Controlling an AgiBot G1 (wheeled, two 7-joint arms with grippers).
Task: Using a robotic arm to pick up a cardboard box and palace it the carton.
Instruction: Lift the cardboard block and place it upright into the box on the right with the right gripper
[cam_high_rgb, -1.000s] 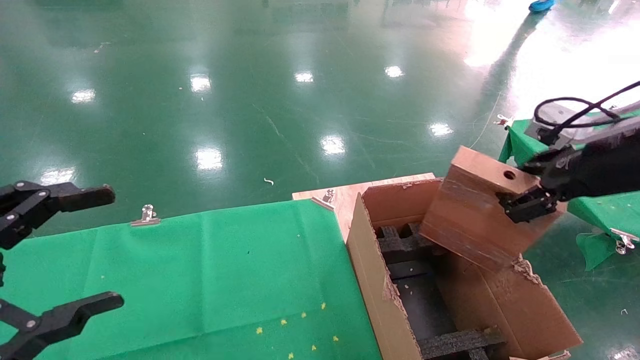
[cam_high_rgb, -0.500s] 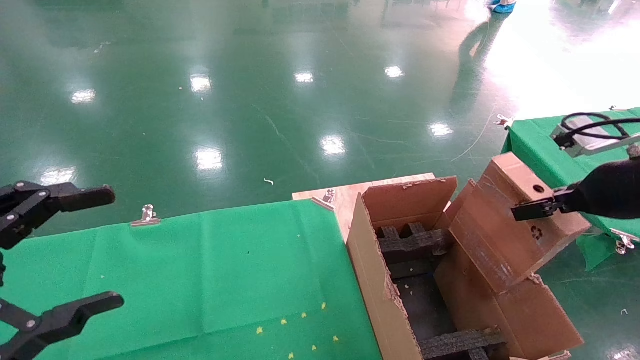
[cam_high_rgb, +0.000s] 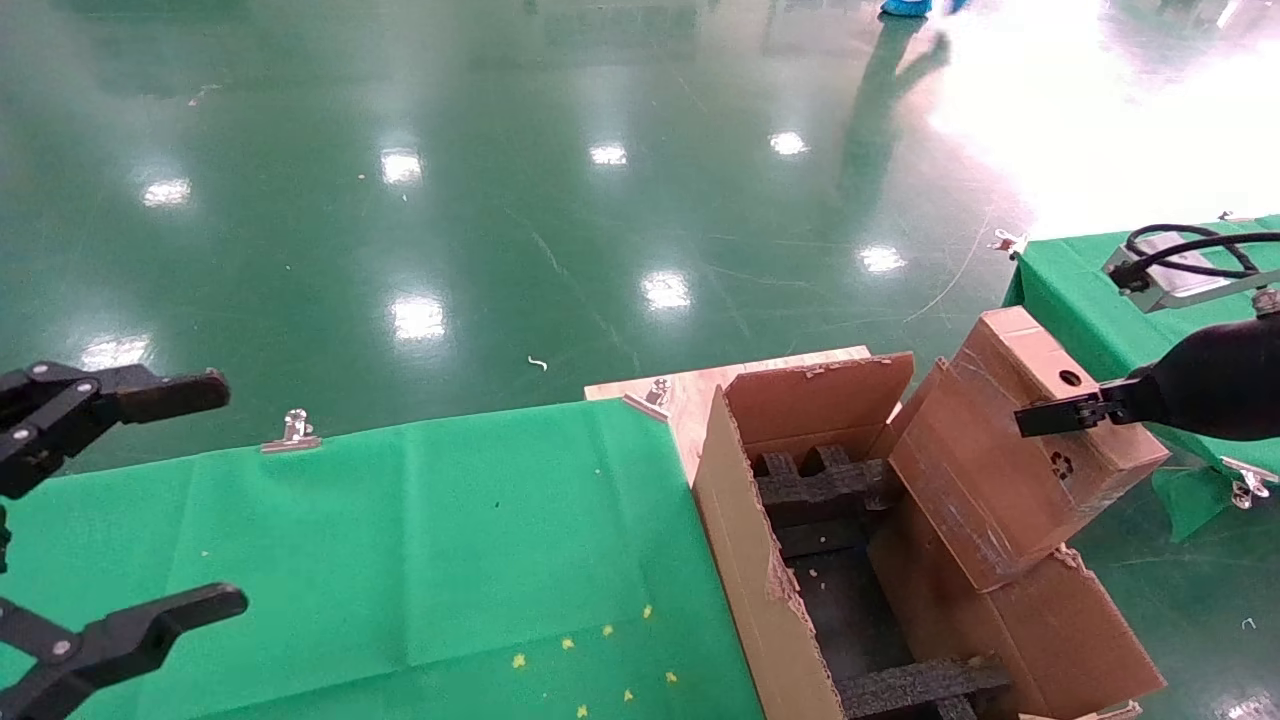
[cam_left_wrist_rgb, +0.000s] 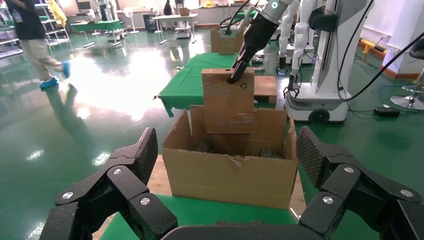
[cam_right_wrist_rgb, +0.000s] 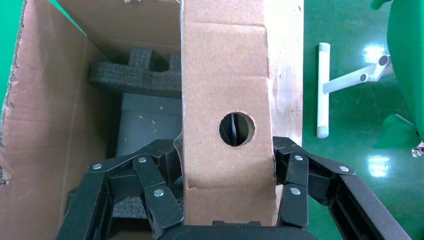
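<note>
The small brown cardboard box (cam_high_rgb: 1010, 470) with a round hole in its narrow face leans tilted over the right wall of the large torn-edged carton (cam_high_rgb: 740, 560), its lower end inside. My right gripper (cam_high_rgb: 1060, 412) is shut on the box's upper end; in the right wrist view the fingers (cam_right_wrist_rgb: 160, 195) clamp both sides of the box (cam_right_wrist_rgb: 225, 75) above the carton (cam_right_wrist_rgb: 45, 100) and its black foam inserts (cam_right_wrist_rgb: 135, 75). My left gripper (cam_high_rgb: 225, 490) is open and empty over the green cloth at the far left. It faces the carton (cam_left_wrist_rgb: 230, 175) and box (cam_left_wrist_rgb: 227, 102).
A green cloth (cam_high_rgb: 430, 540) covers the table left of the carton, held by metal clips (cam_high_rgb: 293, 430). A wooden board (cam_high_rgb: 690, 390) lies behind the carton. A second green-covered table (cam_high_rgb: 1070, 290) stands at the right. Glossy green floor lies beyond.
My right gripper has swung the box rightward and tipped it, from above the carton's middle to leaning on its right wall. The left arm has not moved.
</note>
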